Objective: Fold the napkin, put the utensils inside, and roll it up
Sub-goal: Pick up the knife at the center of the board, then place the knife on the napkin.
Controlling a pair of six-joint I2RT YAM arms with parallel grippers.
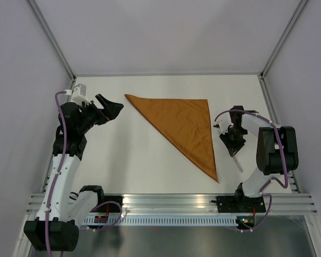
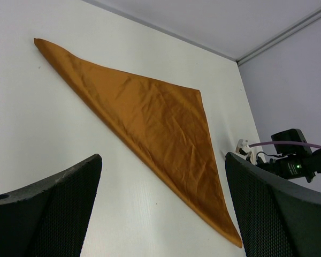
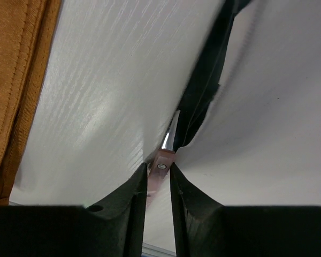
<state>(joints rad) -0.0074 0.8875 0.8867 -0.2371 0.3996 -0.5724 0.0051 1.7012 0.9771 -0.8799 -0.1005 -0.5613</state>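
The rust-brown napkin lies flat on the white table, folded into a triangle with one point toward the near edge. It also shows in the left wrist view and at the left edge of the right wrist view. My left gripper is open and empty, just left of the napkin's far-left corner. My right gripper is to the right of the napkin, shut on the knife. Its pinkish handle sits between the fingers, and the silver blade points away from them.
The table is bounded by grey walls at the back and sides and a metal rail at the near edge. The right arm shows in the left wrist view beyond the napkin.
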